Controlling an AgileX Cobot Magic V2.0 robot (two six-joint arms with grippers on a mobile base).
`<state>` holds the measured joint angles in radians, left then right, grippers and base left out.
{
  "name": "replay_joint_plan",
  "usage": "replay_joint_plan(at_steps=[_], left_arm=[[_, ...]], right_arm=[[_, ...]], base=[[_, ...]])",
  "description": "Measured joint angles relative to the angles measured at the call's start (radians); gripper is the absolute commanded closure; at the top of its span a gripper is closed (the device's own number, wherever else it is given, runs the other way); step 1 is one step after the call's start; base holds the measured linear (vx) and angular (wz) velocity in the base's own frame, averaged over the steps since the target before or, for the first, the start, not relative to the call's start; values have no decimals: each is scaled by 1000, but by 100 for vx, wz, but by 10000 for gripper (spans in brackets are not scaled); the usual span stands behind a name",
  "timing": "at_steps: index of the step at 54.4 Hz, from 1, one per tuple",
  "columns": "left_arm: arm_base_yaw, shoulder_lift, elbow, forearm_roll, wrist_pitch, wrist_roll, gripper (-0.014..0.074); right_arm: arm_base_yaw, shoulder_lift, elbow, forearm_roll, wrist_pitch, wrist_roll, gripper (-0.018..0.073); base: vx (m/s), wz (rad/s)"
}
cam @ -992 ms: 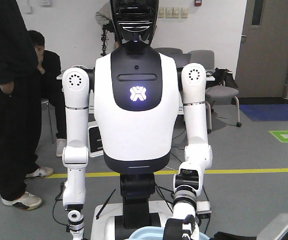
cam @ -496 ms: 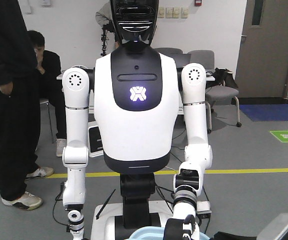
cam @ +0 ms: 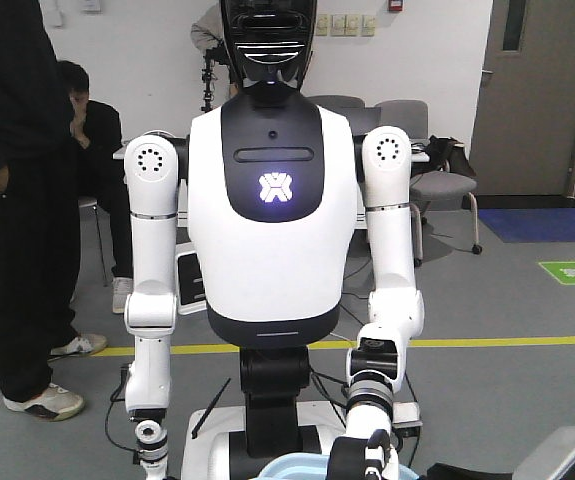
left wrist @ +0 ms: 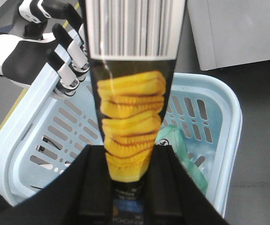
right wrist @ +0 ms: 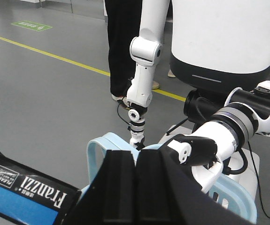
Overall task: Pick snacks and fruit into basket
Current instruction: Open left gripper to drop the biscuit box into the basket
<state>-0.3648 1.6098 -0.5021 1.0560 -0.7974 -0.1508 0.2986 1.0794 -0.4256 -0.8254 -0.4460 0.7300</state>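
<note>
White-and-black humanoid robot (cam: 272,200) fills the front view and faces the camera, with a lit logo on its chest. Standing person in black (cam: 12,200) at the left edge, seated person (cam: 92,135) behind. Grey floor with a yellow line (cam: 527,342).

Basket (left wrist: 231,122): pale blue, slotted walls, on a dark surface (left wrist: 261,159). In the front view only its rim shows, at the bottom edge. A grey flat panel (left wrist: 238,28) lies beyond it.

Carton (left wrist: 130,117): black, with a picture of stacked yellow pieces and a barcode at the far end. It is held over the basket's opening and runs away from the wrist camera. In the right wrist view it shows at bottom left as a black-and-blue box printed "Franzzi".

Teal pouch (left wrist: 179,150): inside the basket, against the right wall and just beside the carton. It is partly hidden by the left hand.

Humanoid's hand (left wrist: 36,42): curled, with its fingertips at the basket's left rim. Cannot tell if they touch.

Left hand (left wrist: 130,157): black fingers clamped on the carton's near end, one on each side.

Right hand (right wrist: 135,157): black fingers pressed flat together with nothing between them, above the near side of the basket rim.

Fruit not visible in any view.
</note>
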Motion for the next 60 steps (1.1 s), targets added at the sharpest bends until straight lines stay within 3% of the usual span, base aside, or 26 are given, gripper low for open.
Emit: replay_joint_plan(at_steps=[37, 60], left_arm=[[-1, 15, -18, 3, 17, 52, 586], [-52, 80, -73, 4, 45, 52, 584]], right_arm=[[0, 0, 0, 0, -1, 0, 568], [0, 0, 0, 1, -3, 0, 568]], base=[[0, 0], [0, 0]])
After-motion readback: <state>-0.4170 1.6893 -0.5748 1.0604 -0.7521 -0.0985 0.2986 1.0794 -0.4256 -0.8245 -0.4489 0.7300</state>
